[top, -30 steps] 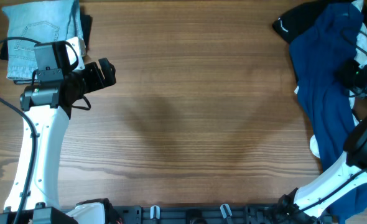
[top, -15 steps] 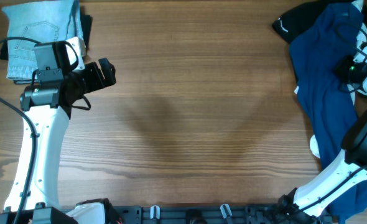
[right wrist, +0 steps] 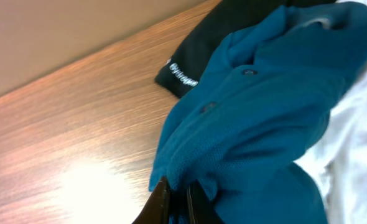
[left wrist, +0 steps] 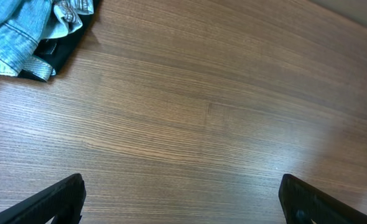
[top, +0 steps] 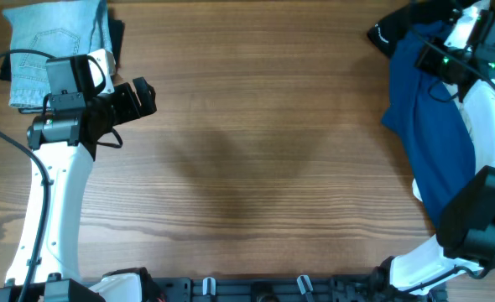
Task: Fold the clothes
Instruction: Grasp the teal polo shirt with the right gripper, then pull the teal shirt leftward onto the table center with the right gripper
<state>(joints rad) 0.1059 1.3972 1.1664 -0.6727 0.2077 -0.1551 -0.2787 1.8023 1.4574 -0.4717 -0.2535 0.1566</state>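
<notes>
A blue polo shirt (top: 436,143) lies bunched along the right side of the table, over a black garment (top: 397,29) at the far right corner. My right gripper (top: 432,60) is shut on a fold of the blue shirt (right wrist: 258,112) near its buttoned placket, the cloth pinched between the fingers (right wrist: 165,199). The right wrist view also shows the black garment (right wrist: 199,59) with white lettering and some white cloth (right wrist: 357,155). My left gripper (top: 145,99) hangs open over bare wood at the left, its fingers (left wrist: 53,199) far apart with nothing between them.
Folded light-blue jeans (top: 54,46) sit at the far left corner on a dark garment (top: 116,38); both also show in the left wrist view as jeans (left wrist: 15,25) and dark cloth (left wrist: 62,53). Wooden table (top: 256,151) spans the middle.
My right gripper has closed on the blue shirt and moved toward the far edge and leftward, pulling the shirt's upper part with it. The left arm has not moved.
</notes>
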